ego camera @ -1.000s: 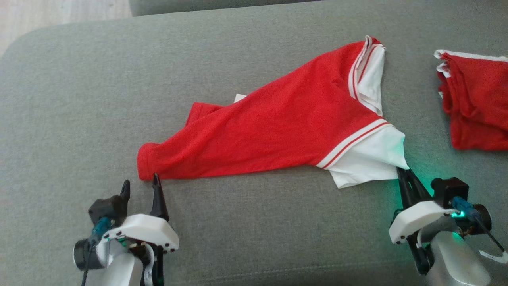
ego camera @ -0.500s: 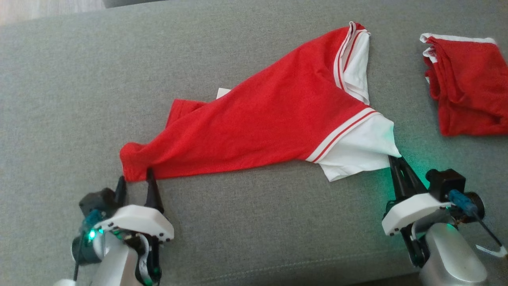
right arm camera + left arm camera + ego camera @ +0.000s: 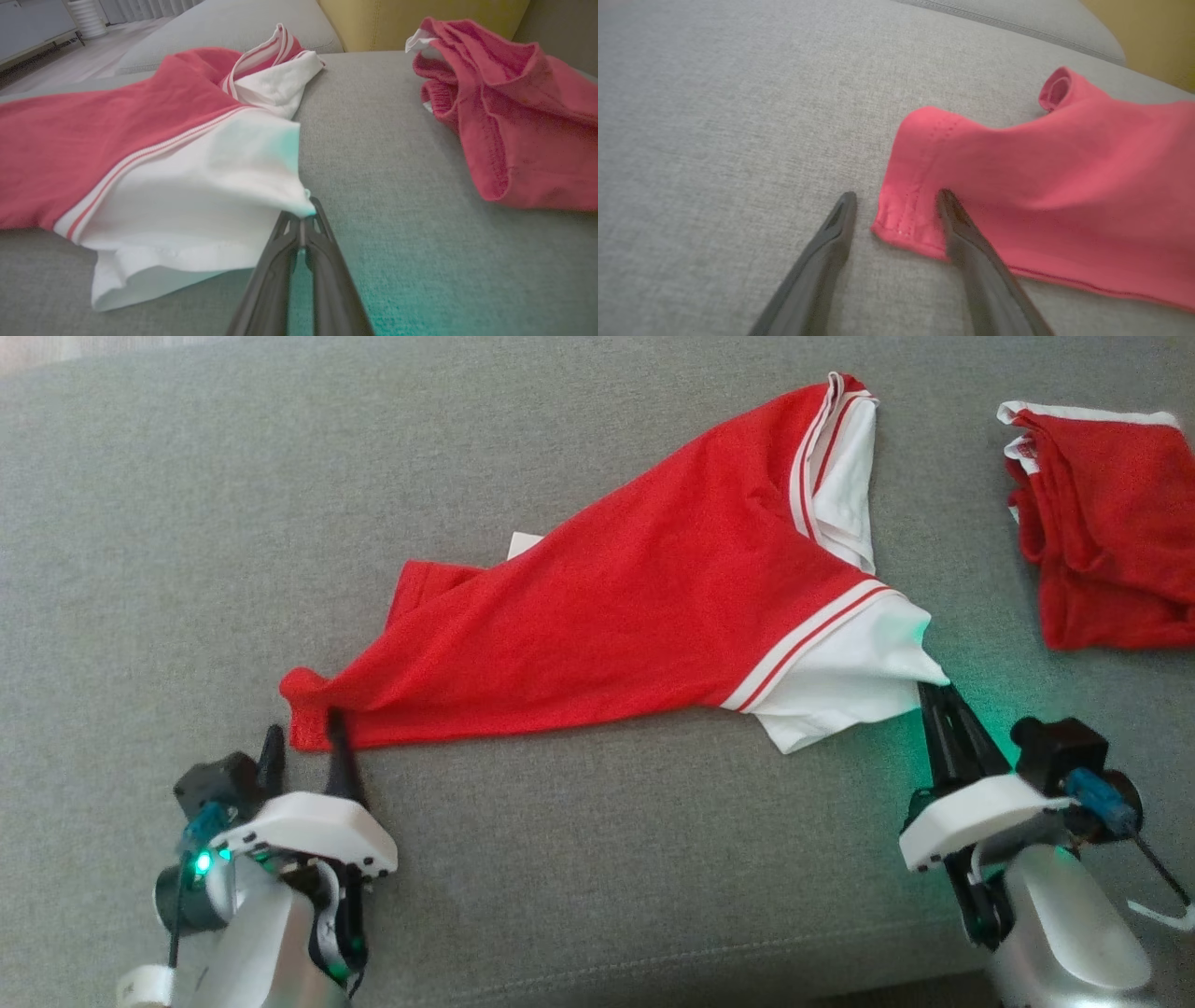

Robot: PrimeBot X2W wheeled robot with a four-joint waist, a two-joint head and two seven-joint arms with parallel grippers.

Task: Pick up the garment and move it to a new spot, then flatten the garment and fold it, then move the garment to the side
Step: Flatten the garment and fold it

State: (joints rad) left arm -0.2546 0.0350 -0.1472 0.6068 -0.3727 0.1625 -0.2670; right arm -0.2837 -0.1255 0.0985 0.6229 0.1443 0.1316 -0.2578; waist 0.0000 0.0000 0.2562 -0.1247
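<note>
The garment point(image 3: 635, 607) is a red shirt with white, red-striped sleeves, stretched across the grey sofa seat point(image 3: 187, 523). My right gripper point(image 3: 932, 695) is shut on the tip of its white sleeve point(image 3: 210, 186), pinching the cloth at the fingertips point(image 3: 306, 217). My left gripper point(image 3: 301, 733) is open at the red hem corner point(image 3: 906, 219): one finger lies over the cloth, the other rests on the bare seat just left of it. In the left wrist view my left gripper point(image 3: 896, 200) straddles that corner.
A second red garment point(image 3: 1102, 523) lies bunched at the far right of the seat, also seen as the red heap point(image 3: 509, 112) in the right wrist view. The seat's front seam point(image 3: 653, 961) runs just behind both wrists. A yellow cushion point(image 3: 420, 23) stands behind.
The head camera has shifted. My left gripper has advanced onto the red hem corner, one finger now over the cloth. The right gripper keeps its hold on the white sleeve.
</note>
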